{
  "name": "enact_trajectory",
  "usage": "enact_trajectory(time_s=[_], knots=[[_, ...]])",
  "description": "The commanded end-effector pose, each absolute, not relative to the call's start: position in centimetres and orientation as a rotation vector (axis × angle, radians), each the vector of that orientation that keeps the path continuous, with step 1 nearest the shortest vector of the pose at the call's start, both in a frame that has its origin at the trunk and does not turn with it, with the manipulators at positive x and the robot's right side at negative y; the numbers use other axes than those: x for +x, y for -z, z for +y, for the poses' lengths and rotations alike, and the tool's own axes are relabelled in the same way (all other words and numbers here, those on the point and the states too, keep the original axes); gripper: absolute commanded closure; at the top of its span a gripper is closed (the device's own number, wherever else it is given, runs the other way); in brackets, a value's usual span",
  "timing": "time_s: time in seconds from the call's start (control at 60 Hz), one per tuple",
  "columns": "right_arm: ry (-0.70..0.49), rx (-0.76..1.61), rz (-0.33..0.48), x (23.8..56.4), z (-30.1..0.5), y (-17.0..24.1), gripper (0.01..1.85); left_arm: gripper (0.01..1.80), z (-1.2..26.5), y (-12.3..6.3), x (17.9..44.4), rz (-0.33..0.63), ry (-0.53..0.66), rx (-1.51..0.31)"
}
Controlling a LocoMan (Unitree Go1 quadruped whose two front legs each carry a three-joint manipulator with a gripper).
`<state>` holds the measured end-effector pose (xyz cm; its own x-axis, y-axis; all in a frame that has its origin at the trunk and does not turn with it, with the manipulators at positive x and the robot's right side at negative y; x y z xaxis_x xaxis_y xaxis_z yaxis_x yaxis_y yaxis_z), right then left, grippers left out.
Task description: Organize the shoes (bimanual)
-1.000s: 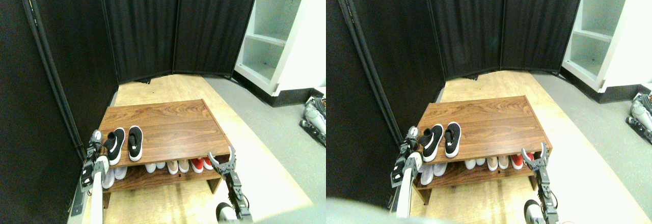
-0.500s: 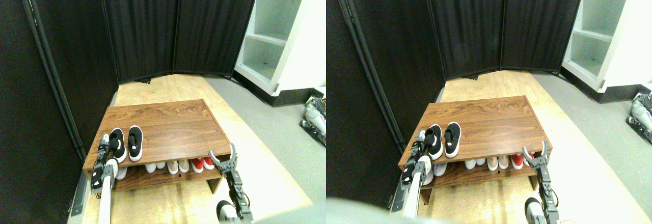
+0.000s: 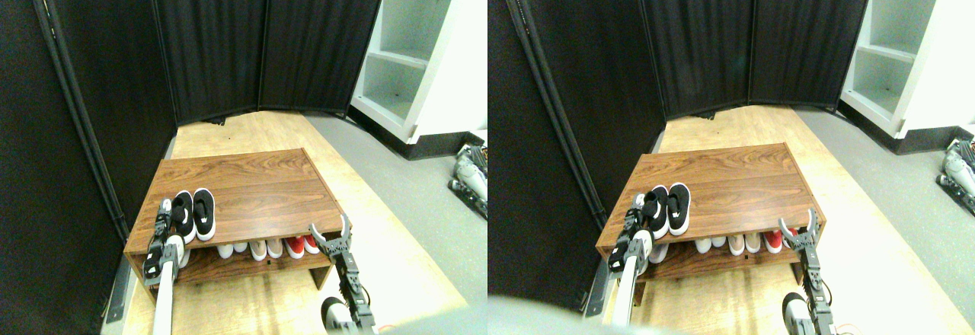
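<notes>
While I watch from my own head camera, the shoes (image 3: 193,214) sit side by side, touching, on the front left part of the wooden rack's top surface (image 3: 251,186), toes pointing away from the robot. My left claw (image 3: 162,218) is pressed against the outer side of the left shoe (image 3: 182,215), at the rack's left front edge; whether its jaws are clenched on the shoe or merely resting against it, I cannot tell at this size. The right shoe (image 3: 203,212) lies just beside its partner, heel near the front edge.

My right claw (image 3: 334,235) hangs released, its two jaws spread wide in a V, at the rack's front right corner and well apart from the black pair (it grasps nothing).

On the lower shelf (image 3: 228,266) stands a row of other footwear: white shoes (image 3: 231,250) toward the left, beige shoes (image 3: 266,248) in the middle, red shoes (image 3: 302,245) at the right. Black curtain panels (image 3: 213,38) close off the back, and a white shelving unit (image 3: 419,46) stands at the right.
</notes>
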<state>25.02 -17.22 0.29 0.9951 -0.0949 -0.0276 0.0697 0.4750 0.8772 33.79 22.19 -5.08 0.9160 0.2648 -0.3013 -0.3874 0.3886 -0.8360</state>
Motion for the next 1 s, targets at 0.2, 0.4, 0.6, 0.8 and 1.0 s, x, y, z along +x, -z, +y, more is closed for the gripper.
enact_trajectory(time_s=[0.2, 0.4, 0.6, 0.8, 1.0], knots=[[0.088, 1.041, -0.080, 25.2, -17.3, -0.7, 1.22, 1.80, 25.6, 3.0, 33.6, 0.007, -0.308, -0.930], [0.099, 1.021, -0.083, 25.1, -17.4, -0.9, 1.21, 1.80, 28.3, 0.0, 30.0, -0.040, -0.171, -0.917], [0.096, 1.045, -0.073, 25.1, -17.0, -0.8, 1.23, 1.80, 25.8, -0.9, 24.3, -0.037, -0.136, -1.075], [0.093, 1.058, -0.058, 24.8, -16.5, -0.9, 1.22, 1.80, 21.9, -0.3, 18.7, -0.037, -0.294, -1.189], [0.078, 1.037, -0.055, 24.6, -16.1, -0.9, 1.24, 1.80, 19.6, 0.7, 16.9, -0.011, -0.342, -1.232]])
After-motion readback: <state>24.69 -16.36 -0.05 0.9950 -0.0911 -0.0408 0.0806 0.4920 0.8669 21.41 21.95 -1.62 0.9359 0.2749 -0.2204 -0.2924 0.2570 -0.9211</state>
